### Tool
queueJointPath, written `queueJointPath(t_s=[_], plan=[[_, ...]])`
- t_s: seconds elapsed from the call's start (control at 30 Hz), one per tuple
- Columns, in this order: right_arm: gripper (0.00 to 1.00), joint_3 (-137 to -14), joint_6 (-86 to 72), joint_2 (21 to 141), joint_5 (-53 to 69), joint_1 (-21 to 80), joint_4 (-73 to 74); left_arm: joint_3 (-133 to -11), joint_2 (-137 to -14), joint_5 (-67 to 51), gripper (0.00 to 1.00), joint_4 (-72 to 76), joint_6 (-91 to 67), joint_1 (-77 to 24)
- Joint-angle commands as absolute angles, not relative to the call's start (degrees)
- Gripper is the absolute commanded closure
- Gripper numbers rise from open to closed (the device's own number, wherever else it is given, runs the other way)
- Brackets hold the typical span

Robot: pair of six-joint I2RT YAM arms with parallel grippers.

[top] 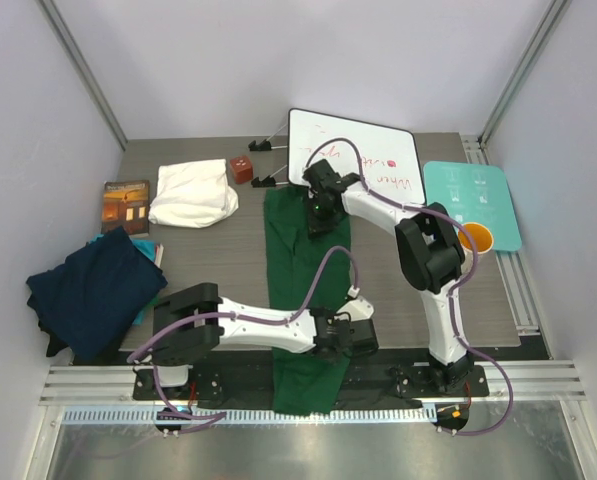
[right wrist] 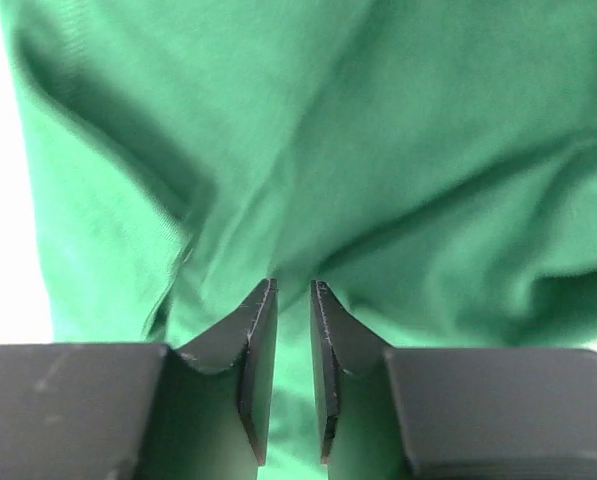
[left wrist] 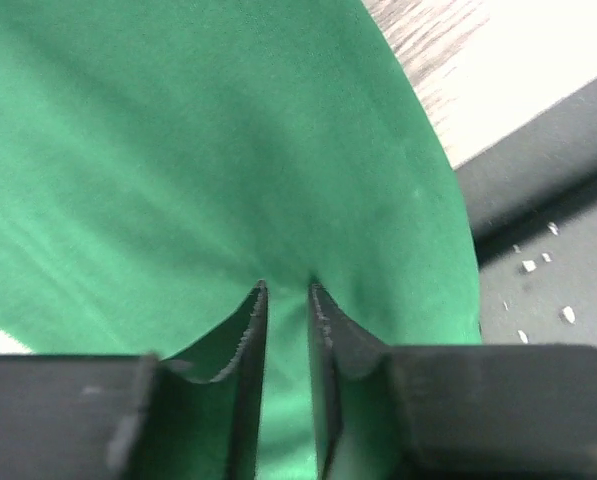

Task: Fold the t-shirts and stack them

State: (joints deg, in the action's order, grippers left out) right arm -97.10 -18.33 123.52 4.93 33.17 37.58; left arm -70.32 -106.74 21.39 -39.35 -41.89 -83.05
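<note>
As we see, green t-shirt [top: 303,262]: long strip on desk [top: 213,265]
left tool [left wrist: 285,290]: slightly apart, near end
right tool [right wrist: 293,287]: slightly apart, far end

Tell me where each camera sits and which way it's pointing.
Top external: above and behind the bases, looking down at the table; left arm and right arm show.
Left wrist: looking down at the green t-shirt by the near edge; own jaws show.
Right wrist: looking down at the shirt's far end; own jaws show.
Shared: all see the green t-shirt.
</note>
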Motion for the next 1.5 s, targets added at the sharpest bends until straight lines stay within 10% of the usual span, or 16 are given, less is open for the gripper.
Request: queueJointPath(t_s=[0.0, 0.27, 0.67, 1.47], plan=[[0.73, -96.68, -19.33, 111.90, 5.98, 33.31, 34.45, -70.57, -97.84, 22.68, 0.74, -37.88, -43.07, -82.27], [0.68, -97.04, -20.83, 98.11, 5.89, 33.31, 39.01, -78.66, -86.68, 39.27, 0.54, -58.68, -47.01, -80.33], [0.63, -63.66, -28.55, 74.55, 7.19, 33.31, 40.36, -48.01, -50.99, 39.47, 0.48, -57.66, -70.13, -74.97], [0.55, -36.74, -49.48, 48.08, 11.51, 47.37, 46.58, -34.28, -56.16, 12.75, 0.34, -36.21, -70.58, -75.06]])
